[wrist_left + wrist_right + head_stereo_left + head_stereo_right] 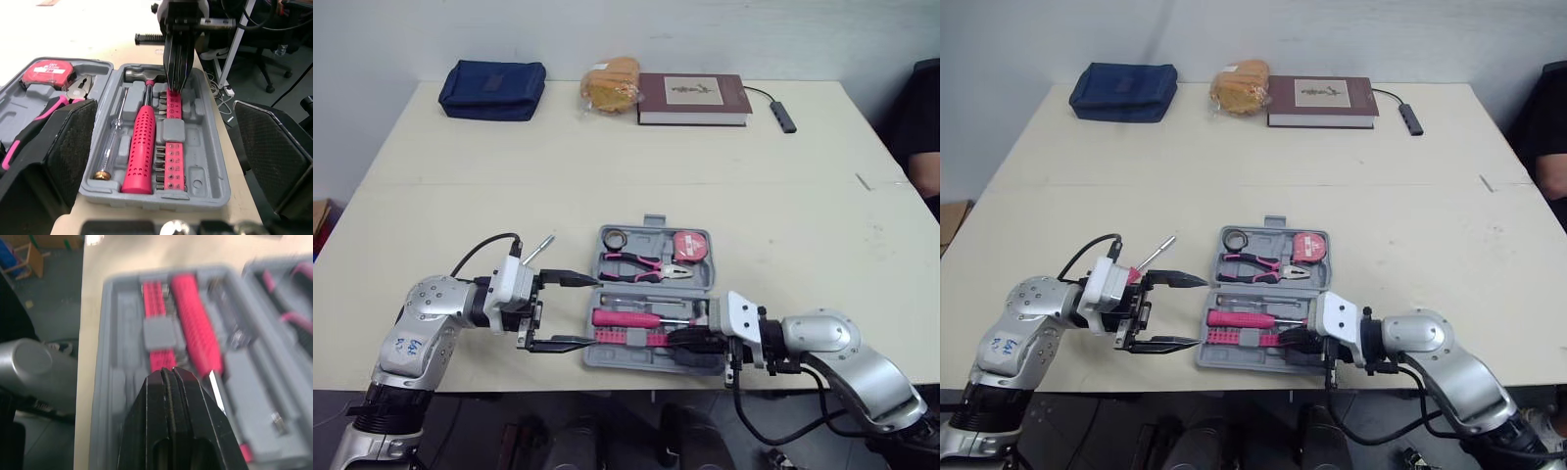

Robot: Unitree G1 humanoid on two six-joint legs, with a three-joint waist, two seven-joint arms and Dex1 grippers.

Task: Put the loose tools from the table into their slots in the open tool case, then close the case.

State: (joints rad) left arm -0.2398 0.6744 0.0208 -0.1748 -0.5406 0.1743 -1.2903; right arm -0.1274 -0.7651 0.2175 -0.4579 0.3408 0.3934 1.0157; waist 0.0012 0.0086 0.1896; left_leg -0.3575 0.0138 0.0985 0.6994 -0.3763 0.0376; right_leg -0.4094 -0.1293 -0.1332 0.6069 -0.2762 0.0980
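Grey case (210,161) open near front edge of surface (607,166). We spot loose screwdriver (537,249) just beyond left end effector (593,311), long axis slanting away; left arm nearer, fingers released, empty. Right end effector (675,338) clenched over pink bit strip (173,147).

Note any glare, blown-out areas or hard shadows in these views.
Left wrist view: the table beyond the tool case blows out to near white. Eye views: even light, only soft shadows under the book. Right wrist view: a small white glare spot at the table's edge.
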